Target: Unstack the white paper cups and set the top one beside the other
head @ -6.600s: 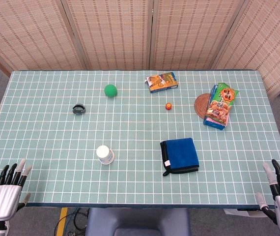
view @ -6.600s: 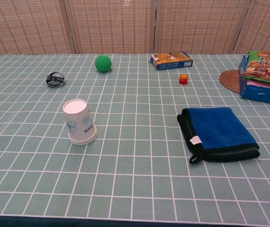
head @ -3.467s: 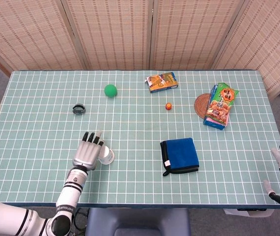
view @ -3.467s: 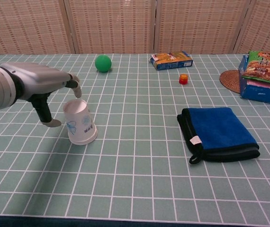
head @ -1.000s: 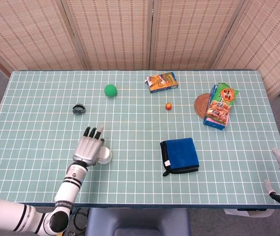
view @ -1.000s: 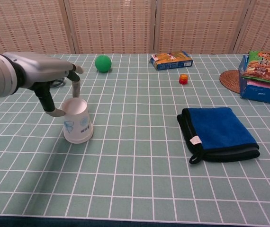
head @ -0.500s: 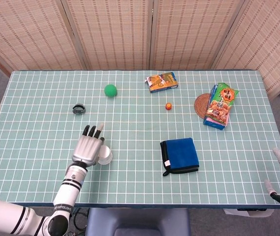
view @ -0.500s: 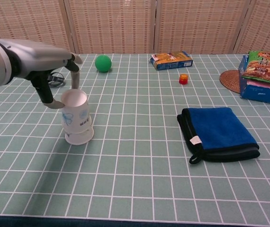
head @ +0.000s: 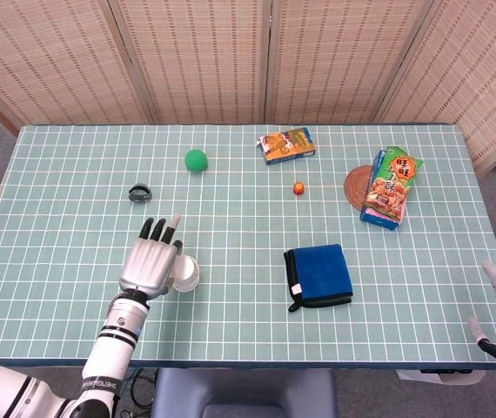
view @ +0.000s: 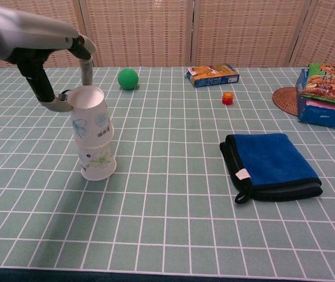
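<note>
green gridded table [head: 74, 165], blue cloth [view: 271, 164], ball [view: 128, 78], perhaps snacks [head: 390, 185]

Little can be read here. The green snack bag [head: 391, 185] at the right of the head view carries large Chinese characters on its upper part, apparently "旺旺", though they are small and not sharp. The snack box [view: 212, 74] at the top centre of the chest view bears print too small to make out. The paper cups [view: 94, 135] show blue and green drawings, no legible words.
</note>
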`<state>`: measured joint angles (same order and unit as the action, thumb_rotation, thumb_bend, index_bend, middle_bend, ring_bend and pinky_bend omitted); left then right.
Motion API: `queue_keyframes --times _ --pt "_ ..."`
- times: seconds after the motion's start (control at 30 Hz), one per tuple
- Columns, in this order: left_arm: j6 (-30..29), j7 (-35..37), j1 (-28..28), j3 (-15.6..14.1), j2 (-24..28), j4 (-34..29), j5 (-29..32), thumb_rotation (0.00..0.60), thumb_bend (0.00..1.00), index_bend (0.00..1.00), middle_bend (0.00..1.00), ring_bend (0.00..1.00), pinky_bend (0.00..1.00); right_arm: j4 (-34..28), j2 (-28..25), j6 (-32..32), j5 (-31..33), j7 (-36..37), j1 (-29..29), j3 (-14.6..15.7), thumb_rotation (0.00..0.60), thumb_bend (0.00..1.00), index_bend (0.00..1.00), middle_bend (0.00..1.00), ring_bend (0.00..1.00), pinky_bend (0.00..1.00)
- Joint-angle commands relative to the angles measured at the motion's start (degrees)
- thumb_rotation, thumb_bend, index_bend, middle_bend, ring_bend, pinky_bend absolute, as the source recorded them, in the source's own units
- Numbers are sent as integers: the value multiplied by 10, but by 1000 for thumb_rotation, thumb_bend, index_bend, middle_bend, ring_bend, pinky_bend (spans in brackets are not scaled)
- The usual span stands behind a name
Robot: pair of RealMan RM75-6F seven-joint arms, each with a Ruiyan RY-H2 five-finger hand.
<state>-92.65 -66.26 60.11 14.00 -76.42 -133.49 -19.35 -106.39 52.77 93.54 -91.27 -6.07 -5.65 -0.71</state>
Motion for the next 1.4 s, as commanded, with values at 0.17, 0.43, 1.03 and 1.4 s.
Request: queue_keyframes --times 0.17,0.43,1.03,1.4 --pt "-40 -12 10 14 14 -15 -2 600 295 454 0 0 0 -1 4 -2 3 -8 1 -1 600 310 7 0 0 0" --pt "-32 21 -17 -4 47 -15 -28 600 295 454 0 0 0 -2 8 -3 6 -17 2 -2 600 310 7 0 0 0" --pt "56 151 -120 -86 138 -10 -127 600 295 451 0 0 0 -7 21 -5 -1 -50 1 3 600 310 7 0 0 0" --pt "147 250 -160 -104 150 68 -171 600 295 452 0 0 0 -8 22 -8 1 -55 1 4 600 310 8 0 0 0"
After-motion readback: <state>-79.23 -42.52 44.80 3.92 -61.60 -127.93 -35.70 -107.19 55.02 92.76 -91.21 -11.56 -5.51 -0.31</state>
